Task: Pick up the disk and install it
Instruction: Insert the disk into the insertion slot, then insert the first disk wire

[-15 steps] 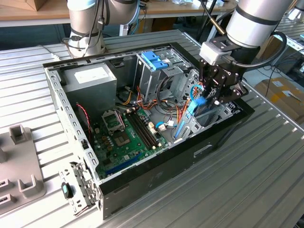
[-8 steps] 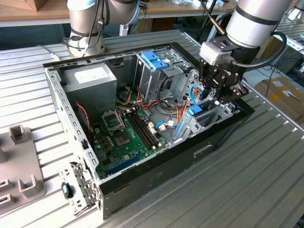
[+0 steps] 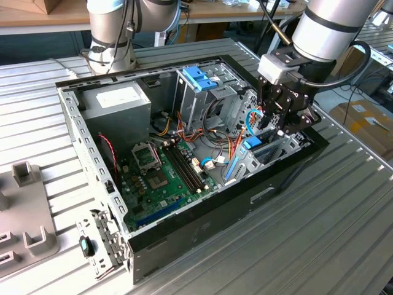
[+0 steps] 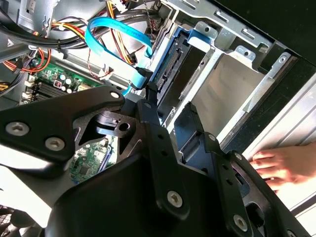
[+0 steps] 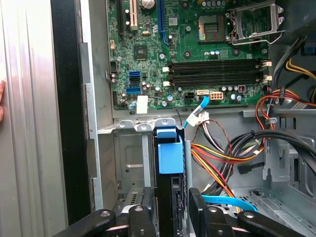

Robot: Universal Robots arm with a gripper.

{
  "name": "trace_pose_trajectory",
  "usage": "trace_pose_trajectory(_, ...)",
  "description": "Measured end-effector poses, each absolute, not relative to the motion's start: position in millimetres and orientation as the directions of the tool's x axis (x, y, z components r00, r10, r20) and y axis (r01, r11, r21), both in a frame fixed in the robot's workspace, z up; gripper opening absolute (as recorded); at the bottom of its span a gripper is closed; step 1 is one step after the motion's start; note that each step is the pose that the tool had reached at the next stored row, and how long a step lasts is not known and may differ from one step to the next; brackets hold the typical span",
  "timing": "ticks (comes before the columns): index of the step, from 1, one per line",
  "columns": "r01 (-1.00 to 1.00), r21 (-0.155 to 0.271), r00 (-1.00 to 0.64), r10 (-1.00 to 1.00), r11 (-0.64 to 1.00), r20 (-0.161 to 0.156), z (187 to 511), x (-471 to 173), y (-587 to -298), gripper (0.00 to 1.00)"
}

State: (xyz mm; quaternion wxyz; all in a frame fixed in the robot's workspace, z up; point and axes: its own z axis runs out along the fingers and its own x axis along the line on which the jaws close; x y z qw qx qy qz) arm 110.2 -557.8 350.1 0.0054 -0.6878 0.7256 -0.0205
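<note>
The claw (image 5: 172, 197) is part open around the disk (image 5: 170, 155). In the first wrist view its two black fingers (image 5: 148, 215) stand apart on either side of the disk, and I can see a gap on the right. The disk stands on its thin edge, down inside the metal bay (image 5: 129, 163) of the computer case (image 3: 202, 230).

Think of the case in the exterior view as a clock. The claw and the disk are at about 2 o'clock, just inside the case wall. The tall cage with the blue bracket (image 3: 199, 78) is at 12 o'clock. The grey power box (image 3: 116, 101) is at 10 o'clock. The green board (image 3: 163, 175) lies flat from the middle out toward 7 o'clock.

I think the picking up is done and the disk is going into its slot. I cannot tell if it is pushed all the way in. The claw has let go.

The exterior view shows the whole case, the ribbed table (image 3: 319, 246) and the big arm (image 3: 334, 24). The second wrist view shows the disk's plug end, with a blue flat cable (image 4: 111, 23) ending just beside it. I cannot tell if it is plugged in. That view also shows a person's hand (image 4: 276, 165) resting on the table, just outside the case wall.
</note>
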Motion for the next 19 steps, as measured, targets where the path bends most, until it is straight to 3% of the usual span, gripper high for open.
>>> trace_pose_trajectory(19,-0.998,-0.037,-0.054,-0.998,0.053,0.02,359.3,110.2,-557.8,0.42)
